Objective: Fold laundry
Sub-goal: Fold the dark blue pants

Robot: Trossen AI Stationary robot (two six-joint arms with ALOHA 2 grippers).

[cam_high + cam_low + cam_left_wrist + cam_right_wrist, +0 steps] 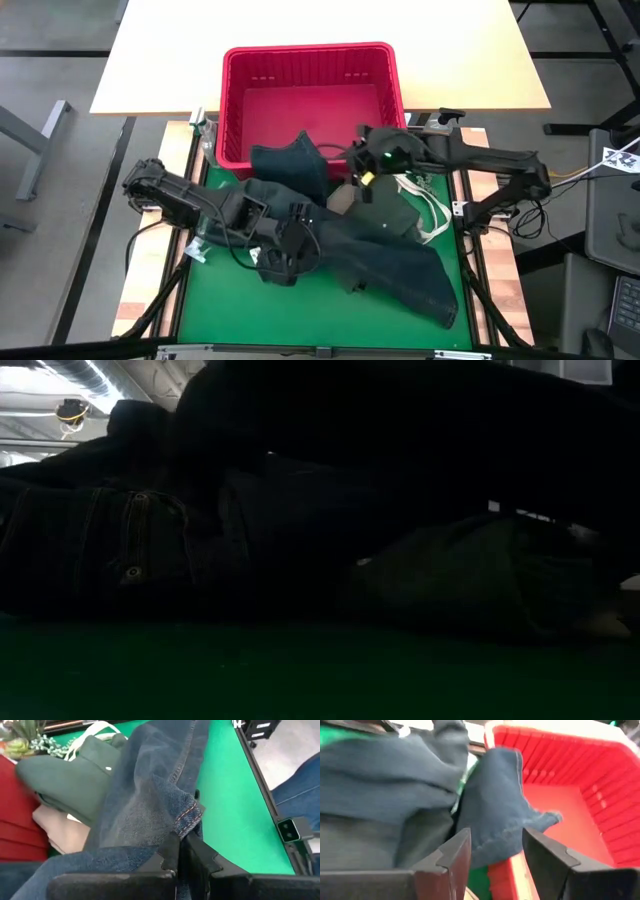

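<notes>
Dark blue denim jeans (400, 265) stretch across the green mat (220, 310), from the red basket's near wall toward the near right. One denim end (495, 815) drapes over the basket rim. An olive-green shirt (395, 215) and a tan piece (60, 827) lie on and beside the jeans. My left gripper (292, 248) is at the jeans' left part, shut on denim. My right gripper (495, 855) hovers open over the clothes by the basket's near right corner, its fingers on either side of the draped denim end and apart from it. My left gripper pinches a stitched edge of the jeans (187, 815) between its two fingers, where the denim bunches into a fold. The fingers slant down at it from the table's left. From the hold the denim runs away toward the olive shirt and lies on the mat beyond.
The red slatted basket (310, 50) stands at the mat's far edge, its floor bare. A white cord (430, 215) lies right of the olive shirt. Bare green mat shows near the front left. Table rails (470, 270) border the mat.
</notes>
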